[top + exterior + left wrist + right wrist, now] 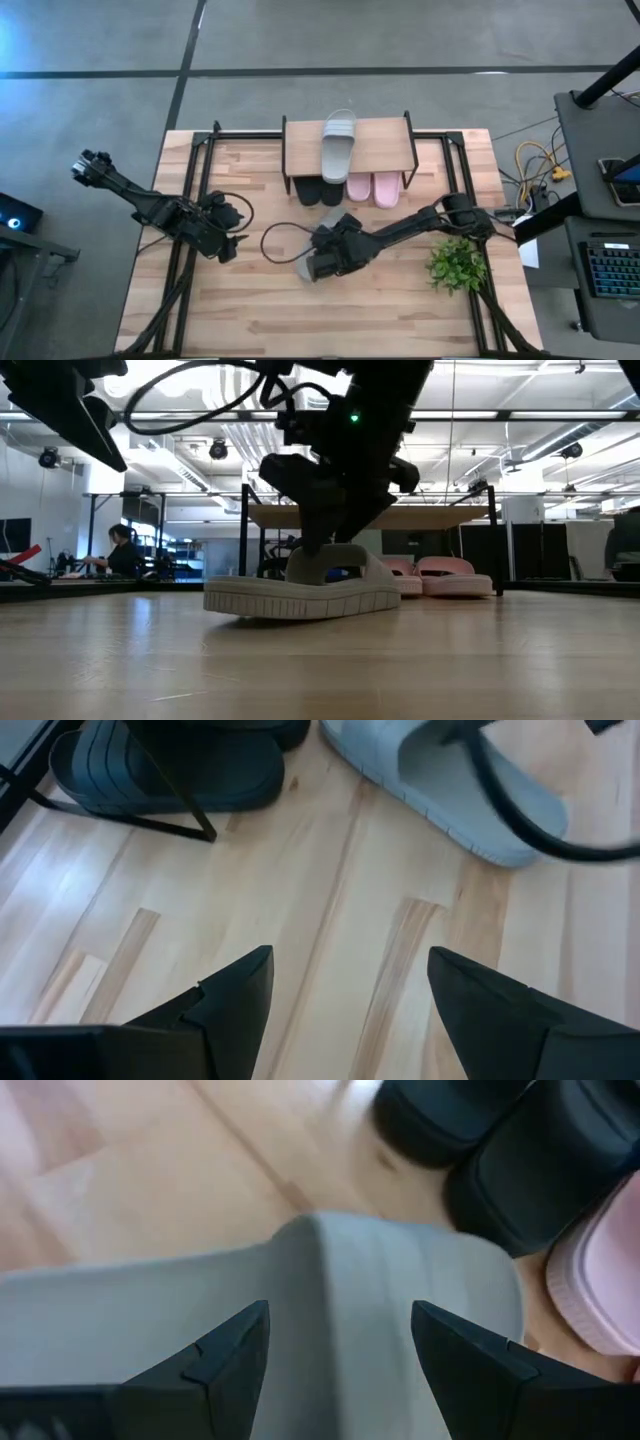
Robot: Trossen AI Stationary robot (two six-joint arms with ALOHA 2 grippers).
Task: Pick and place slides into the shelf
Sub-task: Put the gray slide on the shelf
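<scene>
A light grey slide (303, 272) lies sole-down near the table's middle; the low view shows this slide (300, 595) side-on. My right gripper (322, 262) is right above it, open, with the fingers standing on either side of the wide strap (400, 1280). My left gripper (222, 240) waits open over bare wood to the left, its gripper (350, 990) facing the grey slide (450, 790). The shelf (375, 145) stands at the far edge with the second grey slide (338, 145) on its top plank. Two black slides (318, 190) and two pink slides (372, 188) sit under it. My right gripper comes at the grey slide's strap (335, 565) from above, pointing down, one finger on each side of it. I cannot tell whether the fingers touch the strap. The slide rests on the table by its sole.
A small green plant (458, 262) stands on the table's right side beside the right arm. A dark cable (280, 240) loops over the wood between the two grippers. Bare table lies along the near edge. People and desks show in the room beyond.
</scene>
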